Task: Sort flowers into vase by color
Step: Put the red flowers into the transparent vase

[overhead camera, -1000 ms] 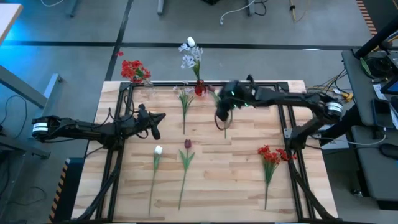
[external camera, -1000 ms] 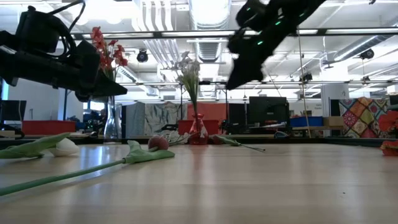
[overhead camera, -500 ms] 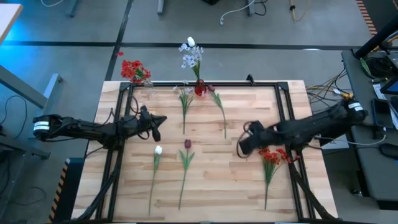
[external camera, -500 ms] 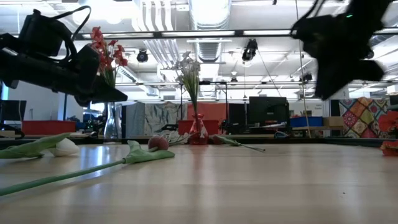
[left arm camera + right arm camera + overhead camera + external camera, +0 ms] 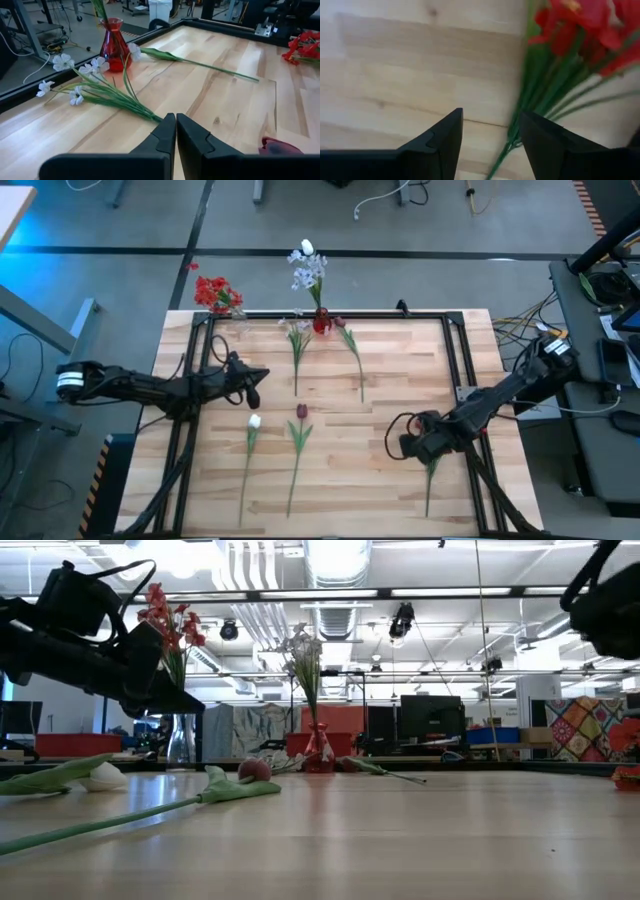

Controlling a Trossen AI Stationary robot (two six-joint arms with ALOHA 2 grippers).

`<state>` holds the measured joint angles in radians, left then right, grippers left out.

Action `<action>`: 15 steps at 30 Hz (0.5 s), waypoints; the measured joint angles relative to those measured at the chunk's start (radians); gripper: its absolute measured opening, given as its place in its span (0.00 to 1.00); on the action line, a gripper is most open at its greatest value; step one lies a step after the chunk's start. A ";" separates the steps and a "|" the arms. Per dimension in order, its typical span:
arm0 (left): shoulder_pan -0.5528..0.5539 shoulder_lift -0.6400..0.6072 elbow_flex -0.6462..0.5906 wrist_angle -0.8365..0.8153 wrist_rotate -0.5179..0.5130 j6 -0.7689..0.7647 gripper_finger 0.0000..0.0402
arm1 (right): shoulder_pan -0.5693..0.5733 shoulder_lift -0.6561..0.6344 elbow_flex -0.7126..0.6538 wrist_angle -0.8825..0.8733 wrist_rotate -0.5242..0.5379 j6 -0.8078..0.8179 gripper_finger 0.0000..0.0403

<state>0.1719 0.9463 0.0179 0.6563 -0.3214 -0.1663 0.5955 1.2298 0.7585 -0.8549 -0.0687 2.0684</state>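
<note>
A red flower cluster (image 5: 585, 30) lies on the table near its right edge, and its green stem (image 5: 430, 480) runs toward the near edge. My right gripper (image 5: 490, 145) hangs open over it, pointing down, with the stems between and beyond its fingers, untouched. My left gripper (image 5: 176, 135) is shut and empty above the table's left middle (image 5: 255, 375). A white bud flower (image 5: 253, 423) and a dark red tulip (image 5: 301, 413) lie flat near the middle. A white spray (image 5: 75, 80) and a long-stemmed flower (image 5: 350, 345) lie by the red vase (image 5: 321, 322).
The red vase at the far edge holds white and pale-blue flowers (image 5: 307, 265). A clear vase (image 5: 180, 735) at the far left corner holds red flowers (image 5: 215, 292). A black frame (image 5: 455, 350) runs along the table's edges. Bare wood lies between the tulip and my right gripper.
My right gripper has swung from beside the red vase at the far edge toward the table's near right, sinking and tipping to point down over the red flower cluster. The flowers on the table lie as before.
</note>
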 joint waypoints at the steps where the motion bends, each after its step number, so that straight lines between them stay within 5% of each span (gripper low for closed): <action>1: 0.000 0.005 0.002 0.001 0.000 0.000 0.00 | 0.003 0.012 -0.001 0.003 -0.028 0.040 0.45; 15: 0.000 0.065 0.015 0.001 0.019 -0.002 0.00 | 0.020 0.142 -0.041 0.100 -0.221 0.314 0.46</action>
<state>0.1719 1.0113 0.0327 0.6578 -0.3027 -0.1679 0.6151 1.3723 0.7170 -0.7551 -0.2897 2.3829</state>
